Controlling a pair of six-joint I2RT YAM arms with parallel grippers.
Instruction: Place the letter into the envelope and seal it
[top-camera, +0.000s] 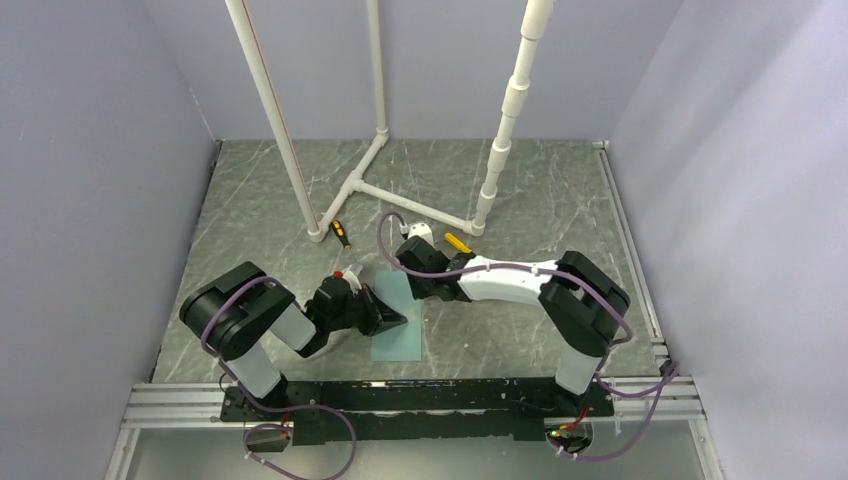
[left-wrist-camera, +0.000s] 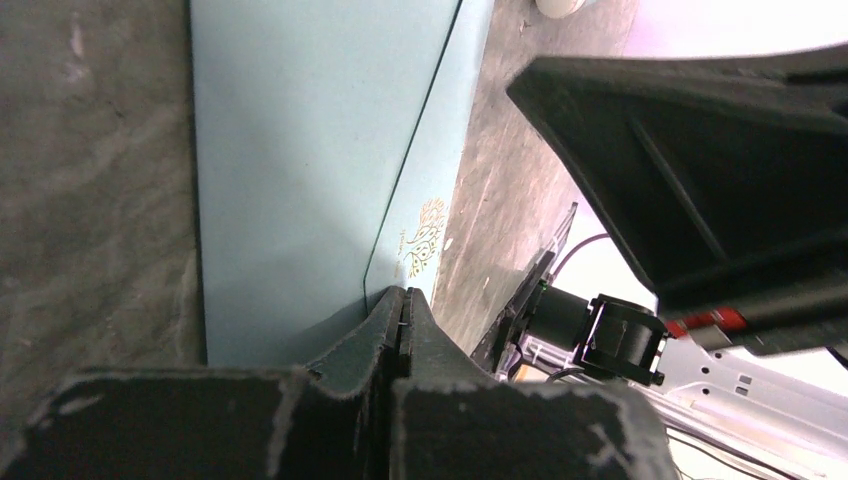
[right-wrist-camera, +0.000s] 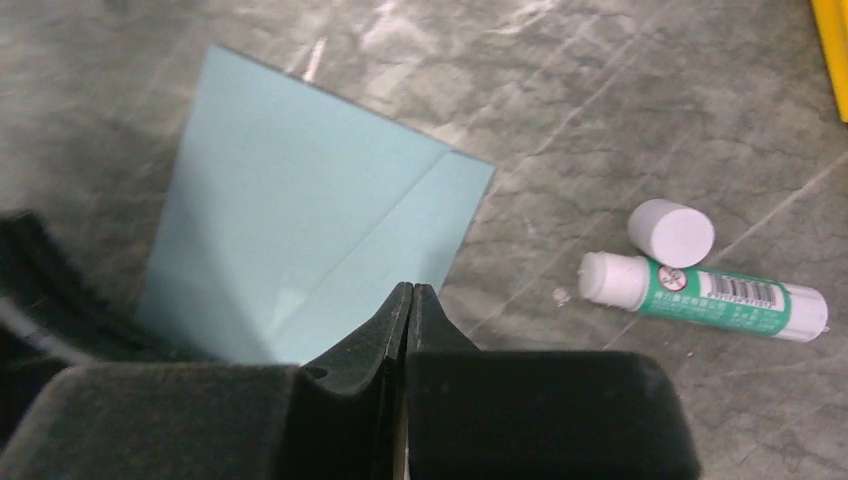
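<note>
Teal envelope beneath left gripper and right gripper, seemingly touching.

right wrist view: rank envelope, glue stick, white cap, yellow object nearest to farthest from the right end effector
From the right end effector:
1. envelope, at its tips, left
2. glue stick, to the right
3. white cap, just beyond the stick
4. yellow object, far top-right corner

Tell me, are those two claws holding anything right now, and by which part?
Nothing appears held. The left gripper and right gripper are both shut with nothing between their fingers, tips over the envelope lying on the table.
</note>
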